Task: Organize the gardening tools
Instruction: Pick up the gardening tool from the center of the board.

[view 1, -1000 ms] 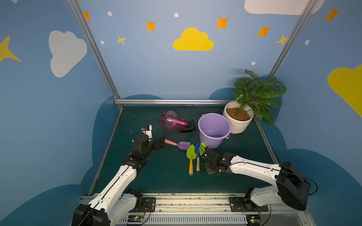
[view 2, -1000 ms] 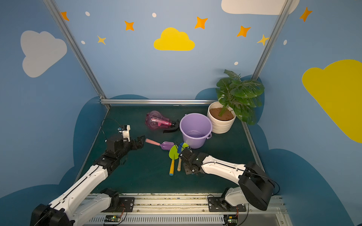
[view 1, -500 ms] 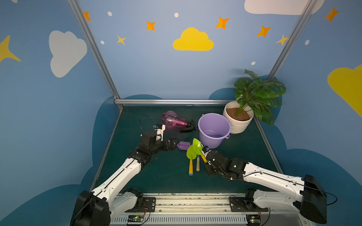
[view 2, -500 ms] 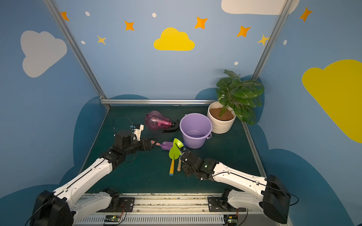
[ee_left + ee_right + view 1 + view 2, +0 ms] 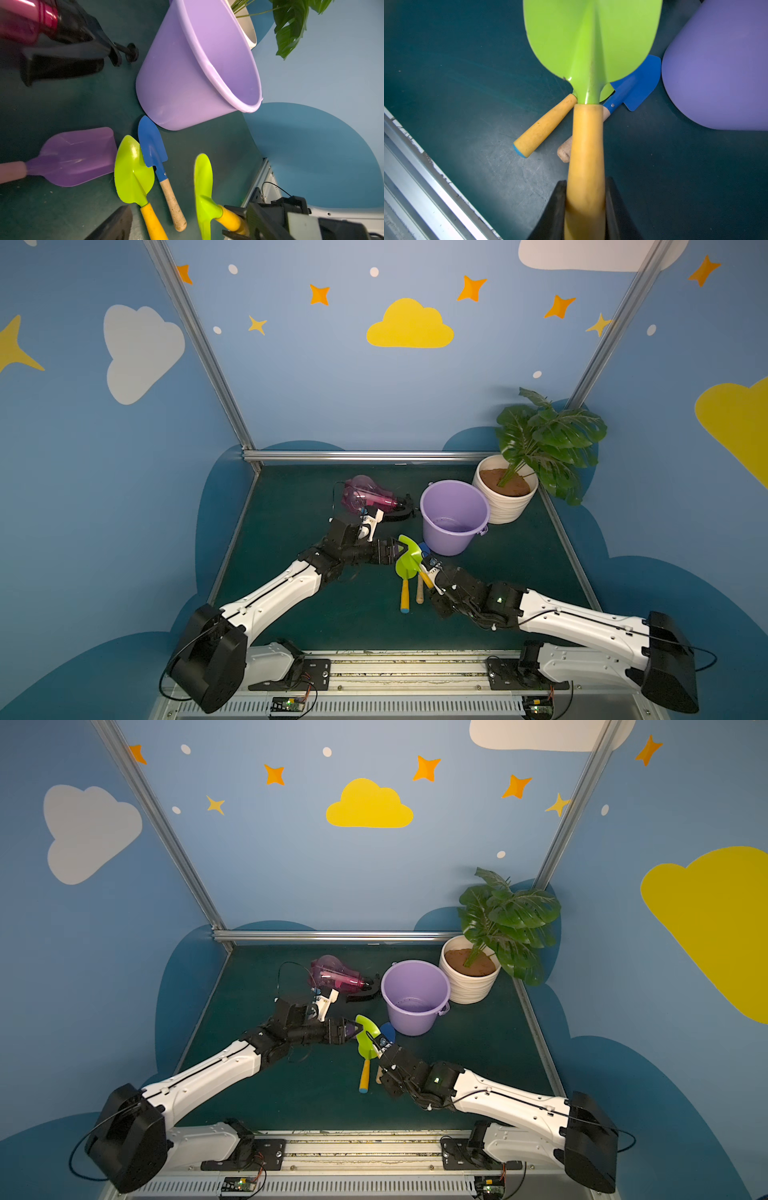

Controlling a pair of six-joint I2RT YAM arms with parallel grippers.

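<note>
We see a dark green mat [image 5: 532, 551], flat, with pale scuffs near the silver front rail [image 5: 425, 182] in the right wrist view. Three light blue walls [image 5: 374, 406] box it in, with white and yellow cloud decals, orange and yellow stars, white dots, and darker blue cloud shapes along the bottom. Aluminium posts [image 5: 199, 348] run up both back corners, with a matching bar [image 5: 365, 455] along the mat's back edge.

Back right corner: white ribbed plant pot [image 5: 507, 510] with soil and a green leafy plant [image 5: 548, 435]. The upright lilac plastic bucket [image 5: 451, 541] stands just beside it; we can't tell if they touch. The pink translucent spray bottle [image 5: 365, 493] with black trigger lies on its side on the mat, on the bucket's left-arm side.

The right gripper [image 5: 584, 197] is clamped on the yellow handle of the raised lime-green shovel [image 5: 204, 182], with its metal blade tilted up off the mat. Below it, on the mat in front of the bucket:
- flat lime-green shovel [image 5: 133, 172], yellow handle with a blue tip
- blue shovel [image 5: 152, 145], wooden handle, blade tip just beside the bucket base
- purple shovel [image 5: 76, 158], scoop-shaped, pink handle, just beside the flat one

The left gripper [image 5: 395, 551] sits over the purple shovel. We can't tell whether its jaws are parted or closed.
</note>
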